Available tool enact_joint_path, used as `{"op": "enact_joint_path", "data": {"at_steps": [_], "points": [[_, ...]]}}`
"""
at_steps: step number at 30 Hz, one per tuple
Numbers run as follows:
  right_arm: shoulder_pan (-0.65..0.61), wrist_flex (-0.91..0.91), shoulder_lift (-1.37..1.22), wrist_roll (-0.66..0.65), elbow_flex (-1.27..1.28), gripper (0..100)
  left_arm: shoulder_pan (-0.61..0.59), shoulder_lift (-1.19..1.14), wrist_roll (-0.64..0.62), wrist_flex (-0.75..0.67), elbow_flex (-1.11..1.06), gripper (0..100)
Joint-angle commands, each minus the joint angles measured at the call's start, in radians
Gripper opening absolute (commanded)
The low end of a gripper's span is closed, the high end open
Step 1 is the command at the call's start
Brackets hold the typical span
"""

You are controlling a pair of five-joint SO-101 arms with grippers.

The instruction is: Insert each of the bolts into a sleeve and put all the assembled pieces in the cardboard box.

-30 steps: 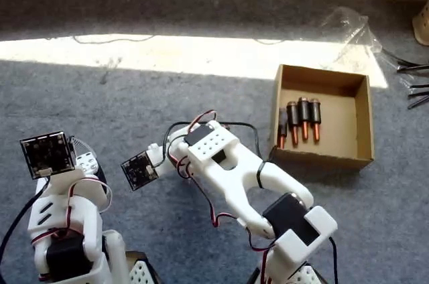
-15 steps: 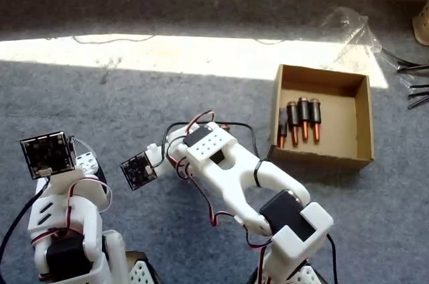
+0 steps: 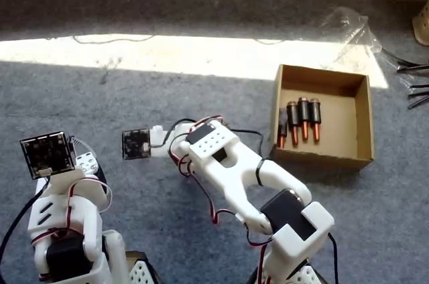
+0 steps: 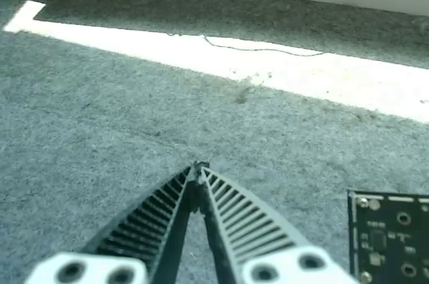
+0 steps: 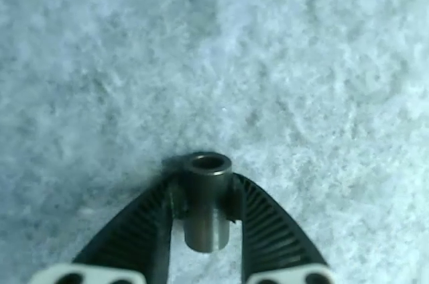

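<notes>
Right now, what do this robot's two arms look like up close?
The left arm and right arm are chunky white plastic with black motors at the joints and red and black cables. Each carries a small square black circuit board. The left end effector and right end effector have black, ribbed, tapering fingers on white bases.

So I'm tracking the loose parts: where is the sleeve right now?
In the right wrist view the sleeve is clamped in the right gripper over the carpet; in the high view that arm lies left of the cardboard box.
</notes>
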State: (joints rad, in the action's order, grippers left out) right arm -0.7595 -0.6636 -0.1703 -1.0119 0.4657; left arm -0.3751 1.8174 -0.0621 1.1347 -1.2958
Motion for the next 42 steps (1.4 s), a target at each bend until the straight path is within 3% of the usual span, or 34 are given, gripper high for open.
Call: {"op": "enact_joint_path", "data": {"at_steps": [1, 8, 13, 18, 30, 36, 42], "points": [[0.025, 0.025, 0.007, 0.193, -0.005, 0.5, -0.004, 0.016, -0.008, -0.020, 0.042, 2], [0.147, 0.024, 0.005, 0.675, -0.005, 0.5, -0.004, 0.016, -0.008, -0.020, 0.041, 2], [0.219, -0.076, 0.005, 0.850, -0.033, 0.5, -0.004, 0.016, -0.008, -0.020, 0.039, 2], [0.222, -0.294, -0.001, 0.870, -0.127, 0.5, -0.004, 0.016, -0.008, -0.020, 0.039, 2], [0.220, -0.298, -0.002, 0.865, -0.137, 0.8, -0.002, 0.016, -0.008, -0.020, 0.038, 2], [0.220, -0.302, -0.002, 0.864, -0.134, 10.9, -0.002, 0.016, -0.008, -0.020, 0.038, 2], [0.220, -0.306, -0.002, 0.864, -0.134, 10.8, -0.002, 0.016, -0.008, -0.020, 0.038, 2]]}}
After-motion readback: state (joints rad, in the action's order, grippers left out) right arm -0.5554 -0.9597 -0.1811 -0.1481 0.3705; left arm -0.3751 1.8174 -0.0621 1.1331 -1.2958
